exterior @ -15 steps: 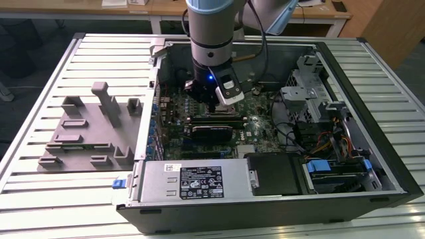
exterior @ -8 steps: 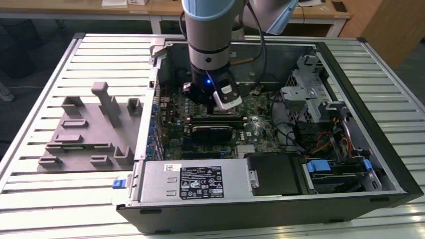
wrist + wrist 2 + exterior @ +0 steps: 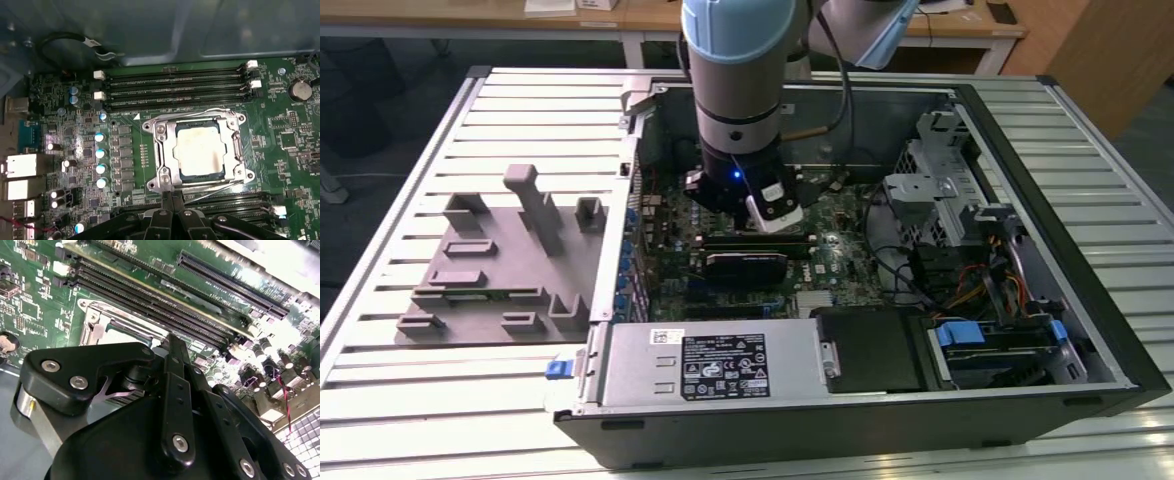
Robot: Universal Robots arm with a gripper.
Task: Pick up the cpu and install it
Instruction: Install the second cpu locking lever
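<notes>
Silvery cpu (image 3: 200, 151) is seen seated inside the socket frame (image 3: 197, 150); the gripper (image 3: 172, 212) is held just beside it, fingers together, clamped on nothing.

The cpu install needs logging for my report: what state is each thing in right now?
cpu: lying flat in the socket, silvery top up.
socket frame: metal frame around the cpu's edges.
memory slots: empty but for one memory stick, white latches at the ends.
computer case: on its side, side panel off, motherboard exposed.
gripper: down inside the case, at the socket's edge, holding nothing.
grey fixture: beside the case, a green memory stick in it.
</notes>
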